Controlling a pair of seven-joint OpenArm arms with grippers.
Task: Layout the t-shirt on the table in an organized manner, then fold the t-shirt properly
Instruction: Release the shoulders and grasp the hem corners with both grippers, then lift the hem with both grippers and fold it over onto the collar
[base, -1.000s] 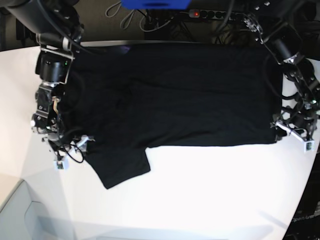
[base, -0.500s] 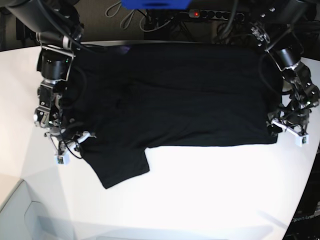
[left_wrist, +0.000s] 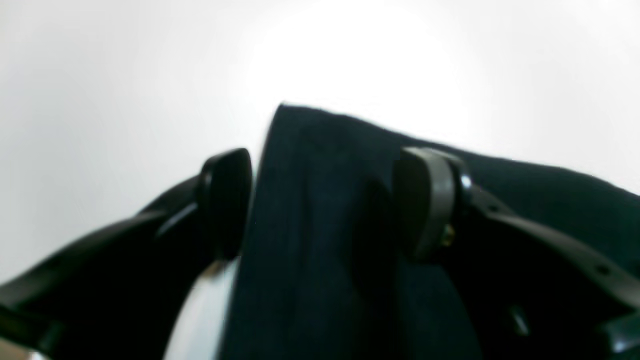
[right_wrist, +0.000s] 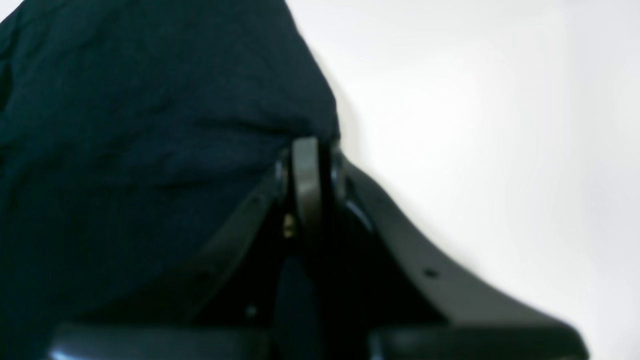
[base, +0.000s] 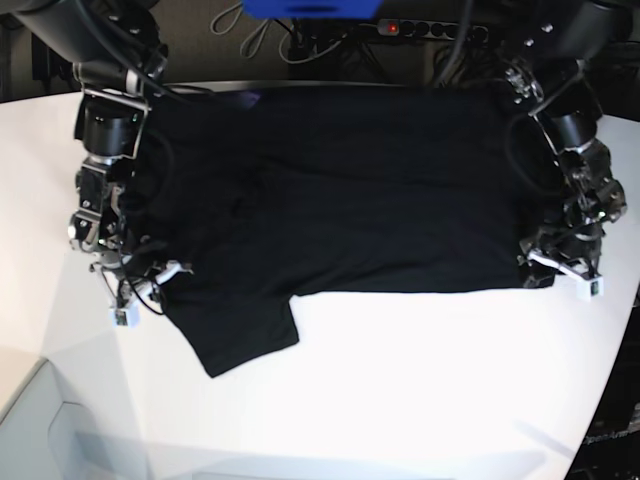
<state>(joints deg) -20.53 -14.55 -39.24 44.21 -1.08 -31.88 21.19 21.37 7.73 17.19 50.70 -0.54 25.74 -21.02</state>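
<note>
Pinching the t-shirt (base: 340, 190) edge, right tool (right_wrist: 306, 150); left tool (left_wrist: 320, 200) wide astride its corner.

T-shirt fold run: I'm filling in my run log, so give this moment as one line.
t-shirt: spread, plain side up | table | right gripper: shut on shirt edge | left gripper: open, straddling shirt corner

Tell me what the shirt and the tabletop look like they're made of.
The t-shirt looks like soft matte black knit cloth, probably cotton: it wrinkles and drapes without shine. The table seems a smooth, hard white surface, perhaps laminate or painted board, with faint glare.
</note>
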